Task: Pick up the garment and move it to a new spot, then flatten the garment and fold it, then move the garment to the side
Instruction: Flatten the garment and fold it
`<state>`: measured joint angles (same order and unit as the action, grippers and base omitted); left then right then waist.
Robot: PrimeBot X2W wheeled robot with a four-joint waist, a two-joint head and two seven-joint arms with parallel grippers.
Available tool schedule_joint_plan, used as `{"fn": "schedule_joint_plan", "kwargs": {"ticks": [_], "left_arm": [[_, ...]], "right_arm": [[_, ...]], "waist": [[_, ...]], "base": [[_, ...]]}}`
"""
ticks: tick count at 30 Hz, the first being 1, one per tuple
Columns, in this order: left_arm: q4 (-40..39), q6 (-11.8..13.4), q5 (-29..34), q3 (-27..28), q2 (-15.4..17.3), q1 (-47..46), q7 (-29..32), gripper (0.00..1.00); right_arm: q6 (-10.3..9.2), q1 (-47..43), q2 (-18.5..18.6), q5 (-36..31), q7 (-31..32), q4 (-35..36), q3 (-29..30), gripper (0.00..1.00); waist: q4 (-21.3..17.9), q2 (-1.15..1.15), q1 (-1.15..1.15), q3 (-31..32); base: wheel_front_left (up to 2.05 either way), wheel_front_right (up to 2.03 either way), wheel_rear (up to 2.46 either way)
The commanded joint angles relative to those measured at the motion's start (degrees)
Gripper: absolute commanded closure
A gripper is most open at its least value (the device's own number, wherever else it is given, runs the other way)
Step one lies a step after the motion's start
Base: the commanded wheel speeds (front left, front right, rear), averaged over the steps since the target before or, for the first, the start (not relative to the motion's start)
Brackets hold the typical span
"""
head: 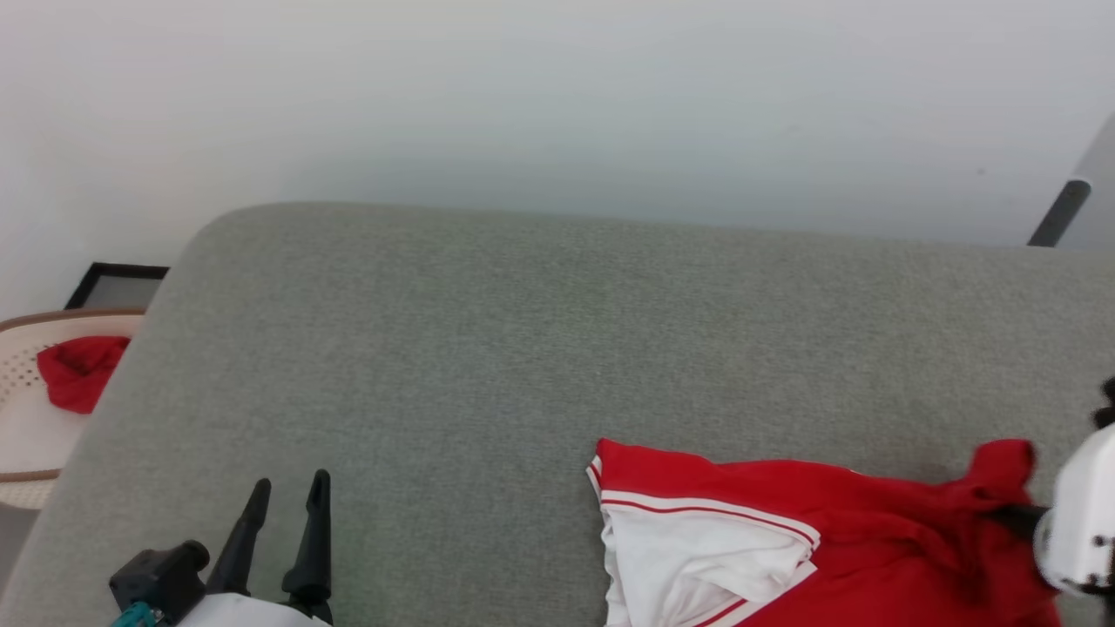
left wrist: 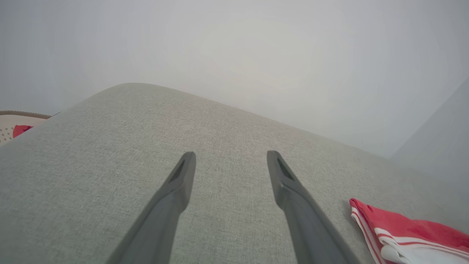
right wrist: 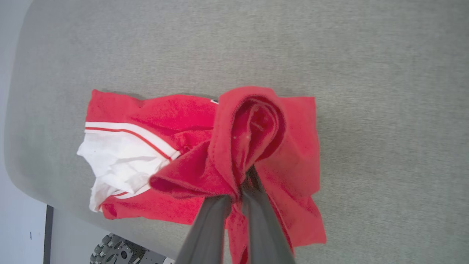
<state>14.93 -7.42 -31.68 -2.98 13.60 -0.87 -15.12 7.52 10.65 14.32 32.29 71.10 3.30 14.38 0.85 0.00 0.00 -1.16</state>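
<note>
The garment (head: 871,531), a red jersey with white lining and white-and-red striped trim, lies crumpled at the near right of the grey padded surface (head: 488,348). My right gripper (right wrist: 242,185) is shut on a raised red fold of the garment (right wrist: 165,113), lifting that fold above the rest; it shows at the right edge of the head view (head: 1010,515). My left gripper (head: 292,481) is open and holds nothing, low over the near left of the surface, well left of the garment. Between its fingers (left wrist: 231,156) is bare grey fabric, and the garment's striped corner (left wrist: 403,227) lies to its right. No lettering shows.
A pale perforated basket (head: 26,435) stands off the surface's left end, holding a small plain red cloth (head: 78,370). A black frame (head: 113,283) lies behind it. A dark pole (head: 1058,213) leans at the far right. A white wall runs behind. My wheeled base (right wrist: 121,251) is below the near edge.
</note>
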Motion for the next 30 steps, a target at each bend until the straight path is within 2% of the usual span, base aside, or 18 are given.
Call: {"fn": "schedule_joint_plan", "kwargs": {"ticks": [1, 6, 11, 17, 30], "left_arm": [[0.08, -0.09, -0.13, 0.13, -0.08, 0.48, 0.03, 0.00], [0.53, -0.06, -0.37, -0.21, -0.23, 0.54, 0.03, 0.00], [1.08, -0.06, -0.58, -1.13, -0.53, -0.29, 0.03, 0.00], [1.67, -0.06, -0.68, -2.31, -1.10, -1.53, 0.04, 0.00], [3.12, -0.05, -1.64, -4.69, -1.75, -4.00, 0.04, 0.00]], "right_arm": [[-0.06, -0.97, -1.24, 0.61, 0.44, 1.16, -0.41, 1.00], [-0.06, -1.45, -7.60, -1.06, 1.48, 5.68, -3.32, 1.00], [-0.06, -2.20, -10.67, -1.67, -0.03, 6.59, -7.76, 1.00], [-0.06, -3.01, -11.45, -1.64, -5.00, 3.20, -12.59, 1.00], [-0.05, -0.35, -11.50, 0.37, -17.68, -8.98, -22.70, 1.00]], "waist": [[0.95, 0.00, 0.00, 0.70], [2.77, 0.00, 0.00, 1.42], [4.80, 0.00, 0.00, 1.66], [6.97, 0.00, 0.00, 1.51], [9.81, 0.00, 0.00, 0.62]], "base": [[0.00, 0.00, 0.00], [0.00, 0.00, 0.00], [0.00, 0.00, 0.00], [0.00, 0.00, 0.00], [0.00, 0.00, 0.00]]}}
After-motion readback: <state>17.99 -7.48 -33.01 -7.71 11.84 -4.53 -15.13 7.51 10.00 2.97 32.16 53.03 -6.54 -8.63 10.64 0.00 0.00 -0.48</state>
